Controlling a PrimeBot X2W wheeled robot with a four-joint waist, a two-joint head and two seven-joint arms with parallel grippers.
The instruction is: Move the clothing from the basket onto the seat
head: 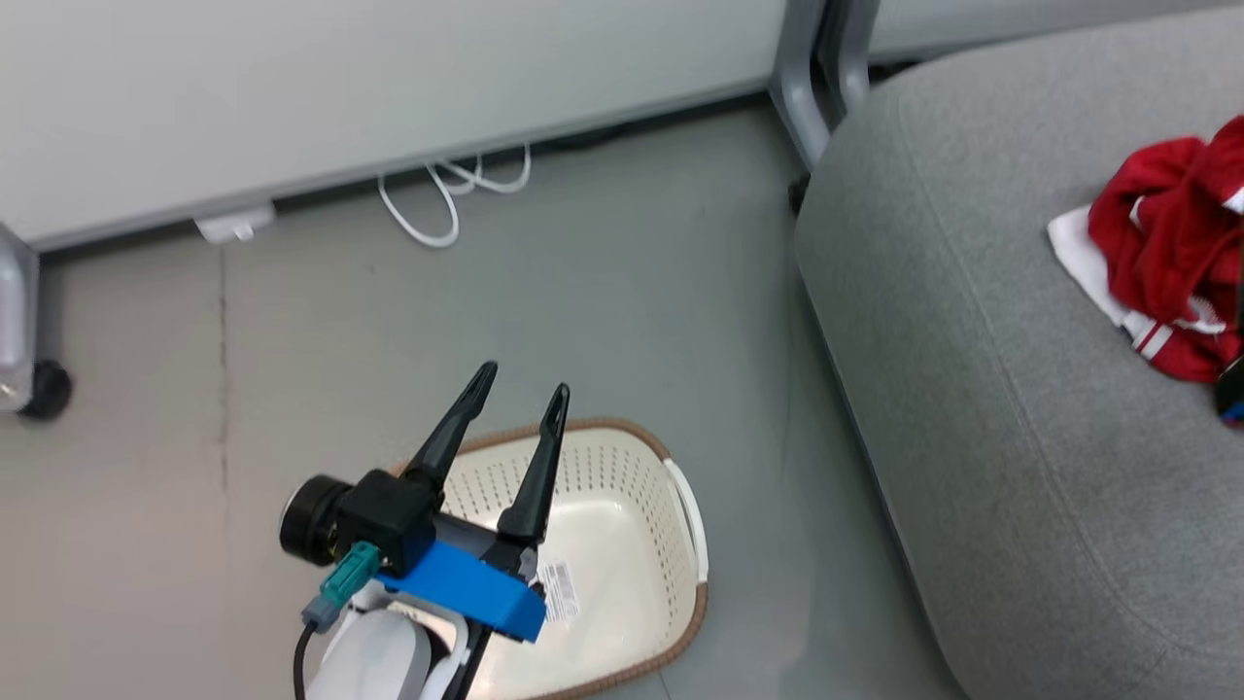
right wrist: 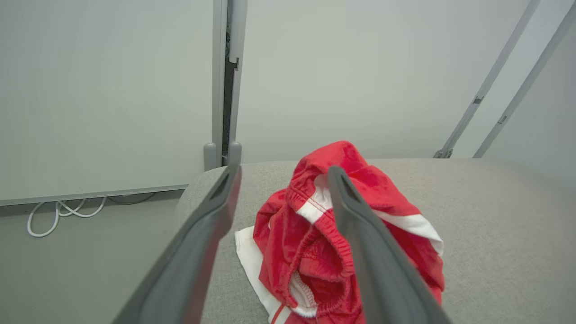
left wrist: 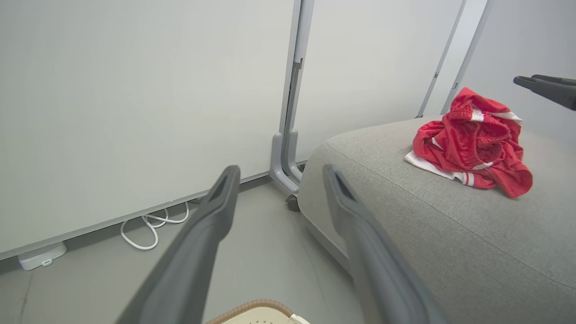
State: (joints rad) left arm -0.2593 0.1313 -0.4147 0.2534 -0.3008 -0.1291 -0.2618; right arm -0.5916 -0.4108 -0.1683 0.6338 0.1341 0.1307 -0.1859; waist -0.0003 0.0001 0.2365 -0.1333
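The clothing (head: 1161,258) is a crumpled red heap with white striped trim and a white piece under it, lying on the grey seat (head: 982,408) at the right. The cream basket (head: 622,544) stands on the floor left of the seat; the part of its inside that shows holds only a paper label. My left gripper (head: 523,381) hovers open over the basket's far rim, nothing between its fingers. My right gripper (right wrist: 283,173) is open just above and in front of the clothing (right wrist: 324,238), not touching it. Its fingers (left wrist: 546,89) stop in front of the heap (left wrist: 472,144).
A white partition wall (head: 389,87) runs along the back, with a grey post foot (head: 802,107) close to the seat's corner. A looped white cable (head: 447,194) and a small white box (head: 233,226) lie at its base. A black caster (head: 44,389) sits at far left.
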